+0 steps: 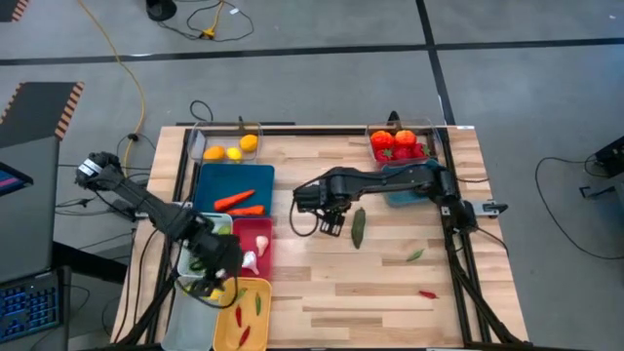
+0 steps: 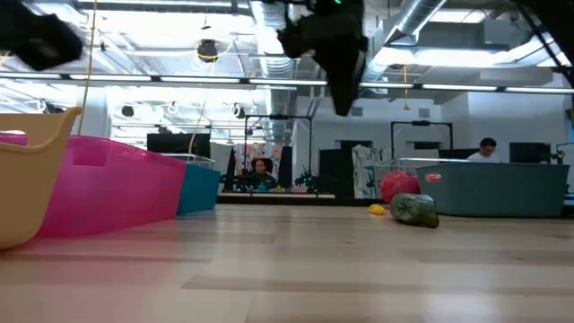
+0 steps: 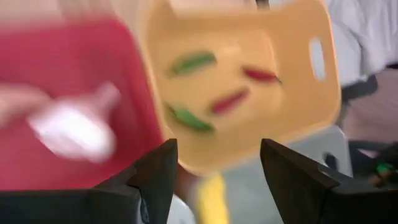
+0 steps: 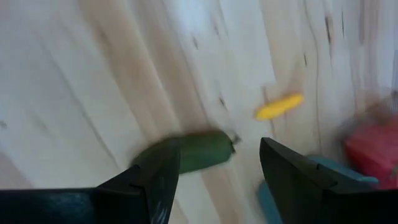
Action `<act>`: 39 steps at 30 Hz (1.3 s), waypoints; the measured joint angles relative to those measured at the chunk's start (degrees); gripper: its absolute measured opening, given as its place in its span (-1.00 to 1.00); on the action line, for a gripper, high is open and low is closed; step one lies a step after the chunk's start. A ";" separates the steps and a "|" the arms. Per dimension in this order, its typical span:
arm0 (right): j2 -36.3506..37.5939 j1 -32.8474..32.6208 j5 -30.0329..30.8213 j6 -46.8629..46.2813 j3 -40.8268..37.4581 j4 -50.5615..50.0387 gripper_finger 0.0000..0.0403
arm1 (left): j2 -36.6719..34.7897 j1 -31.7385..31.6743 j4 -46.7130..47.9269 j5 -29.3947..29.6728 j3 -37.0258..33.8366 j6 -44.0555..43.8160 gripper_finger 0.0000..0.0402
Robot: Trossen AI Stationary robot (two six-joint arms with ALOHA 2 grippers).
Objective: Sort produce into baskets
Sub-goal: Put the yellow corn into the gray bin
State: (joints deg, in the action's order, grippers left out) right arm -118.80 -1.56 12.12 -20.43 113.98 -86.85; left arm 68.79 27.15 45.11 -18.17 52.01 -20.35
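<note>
blurred left gripper (image 3: pixel 214 165) open, its own arm hiding the grey basket (image 1: pixel 190 314).

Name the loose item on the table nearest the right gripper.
The cucumber: it lies right beside the right gripper, while the green chilli and red chilli lie farther off.

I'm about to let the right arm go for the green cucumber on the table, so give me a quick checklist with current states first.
1. Right end effector open: ok, nothing between its fingers.
2. Cucumber free on the wood: ok, lying loose beside it.
3. End effector lined up over cucumber: not ok, offset to one side.
4. Left end effector out of the way: ok, over the yellow basket.
5. Which basket takes cucumbers: cannot tell.
</note>
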 joint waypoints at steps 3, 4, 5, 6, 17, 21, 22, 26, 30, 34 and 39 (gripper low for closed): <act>6.32 1.82 0.00 -0.85 -10.61 6.51 0.24 | 0.00 -5.63 -2.61 0.03 0.00 7.12 0.07; 8.81 2.34 -0.02 -2.08 -14.66 9.20 0.24 | 0.00 -7.45 -3.92 0.04 0.01 9.32 0.07; 11.40 2.83 0.00 -3.71 -18.64 12.04 0.24 | 0.00 -9.31 -5.00 0.03 0.02 11.59 0.07; 13.66 3.19 0.00 -5.65 -22.56 15.50 0.24 | 0.00 -11.03 -5.91 0.19 0.02 13.66 0.07; 23.73 4.04 1.18 -18.05 -43.86 36.77 0.24 | 0.00 -27.13 -18.85 7.72 0.02 31.36 0.07; 20.05 4.76 6.99 -24.97 -44.07 37.37 0.24 | 0.00 -31.59 -21.93 8.35 0.02 33.81 0.07; 18.93 5.18 7.43 -25.77 -44.07 37.41 0.24 | 0.00 -32.60 -22.60 8.38 0.02 33.89 0.07; 14.45 7.16 7.49 -26.65 -44.07 38.15 0.24 | 0.00 -35.98 -23.81 8.43 0.02 33.41 0.07; 10.87 9.17 7.47 -26.69 -44.09 39.34 0.23 | 0.00 -37.83 -23.72 8.38 0.02 33.36 0.07; 8.75 10.76 7.47 -26.69 -44.04 40.56 0.16 | 0.00 -38.52 -23.67 8.36 0.02 33.25 0.07; 7.54 11.80 6.89 -26.69 -43.84 41.25 -0.01 | 0.00 -38.53 -23.61 8.33 0.02 33.18 0.07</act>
State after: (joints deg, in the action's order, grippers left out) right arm -111.25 10.24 19.01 -47.11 70.14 -45.60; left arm 68.79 -11.38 21.50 -9.84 52.03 12.83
